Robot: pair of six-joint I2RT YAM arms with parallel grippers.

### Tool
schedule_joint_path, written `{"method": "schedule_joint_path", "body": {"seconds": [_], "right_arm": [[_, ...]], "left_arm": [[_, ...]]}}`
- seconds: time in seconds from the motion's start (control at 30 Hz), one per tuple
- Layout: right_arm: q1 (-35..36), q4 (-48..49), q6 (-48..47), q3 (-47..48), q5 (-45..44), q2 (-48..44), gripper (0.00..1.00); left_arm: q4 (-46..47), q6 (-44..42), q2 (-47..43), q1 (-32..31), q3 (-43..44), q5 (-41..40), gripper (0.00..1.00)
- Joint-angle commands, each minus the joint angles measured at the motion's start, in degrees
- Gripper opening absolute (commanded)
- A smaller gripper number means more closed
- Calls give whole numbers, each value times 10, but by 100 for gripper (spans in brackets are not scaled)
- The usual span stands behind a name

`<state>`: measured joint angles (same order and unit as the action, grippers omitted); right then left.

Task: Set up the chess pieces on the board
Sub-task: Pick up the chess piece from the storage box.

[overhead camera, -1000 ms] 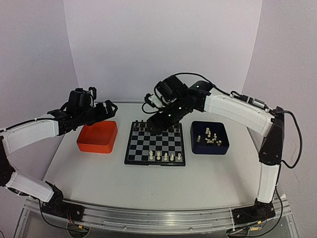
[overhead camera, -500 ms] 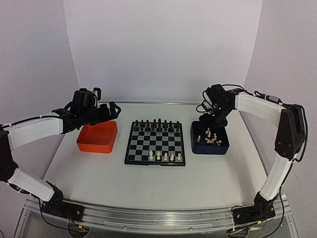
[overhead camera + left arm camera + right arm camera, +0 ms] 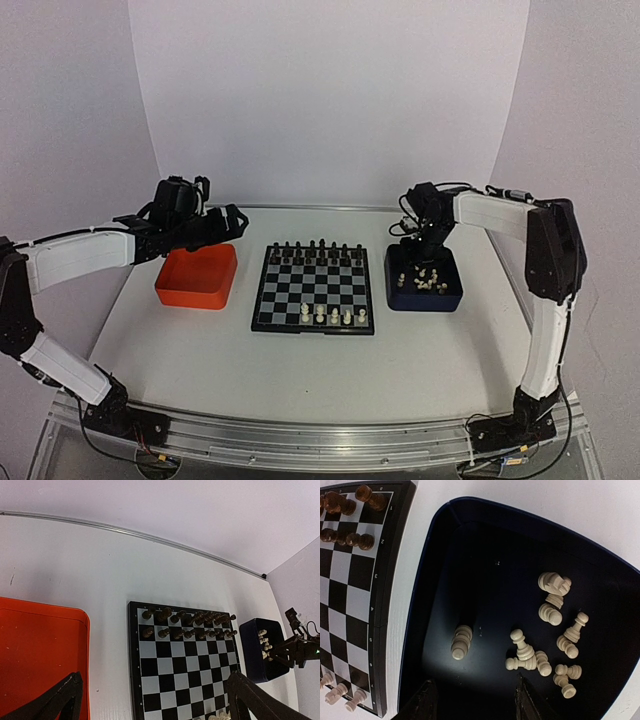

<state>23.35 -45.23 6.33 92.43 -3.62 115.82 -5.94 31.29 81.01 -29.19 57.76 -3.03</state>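
The tiny cream-white chess pieces point(image 3: 525, 652) are turned shapes with round heads and flared feet and have a matt, wood-like look. Most lie tumbled on their sides in the smooth dark blue plastic tray point(image 3: 485, 555) just right of the board, with one lone piece point(image 3: 461, 642) apart from the heap. A few others stand upright along the near row of the small square chessboard point(image 3: 312, 285) of black and pale checks, whose two far rows carry the dark chess pieces point(image 3: 318, 252). The right tool point(image 3: 475, 700) hangs low over the blue tray with its black fingers apart and nothing between them. It seems lined up near the lone piece, probably because that one can be taken cleanly. The left tool point(image 3: 154, 680), spread wide and empty, hovers above the glossy orange plastic tray point(image 3: 40, 645), which I judge keeps it out of the way. Everything rests on the matt white desk point(image 3: 200, 350).
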Motion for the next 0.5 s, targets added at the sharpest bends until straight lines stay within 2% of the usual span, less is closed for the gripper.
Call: {"method": "schedule_joint_path", "body": {"seconds": [0.0, 0.47], "right_arm": [[-2, 2, 1, 36, 13, 24, 46], [-2, 3, 15, 54, 32, 75, 29]], "left_arm": [[16, -11, 9, 2, 33, 0, 100], [9, -11, 11, 3, 36, -7, 100]]}}
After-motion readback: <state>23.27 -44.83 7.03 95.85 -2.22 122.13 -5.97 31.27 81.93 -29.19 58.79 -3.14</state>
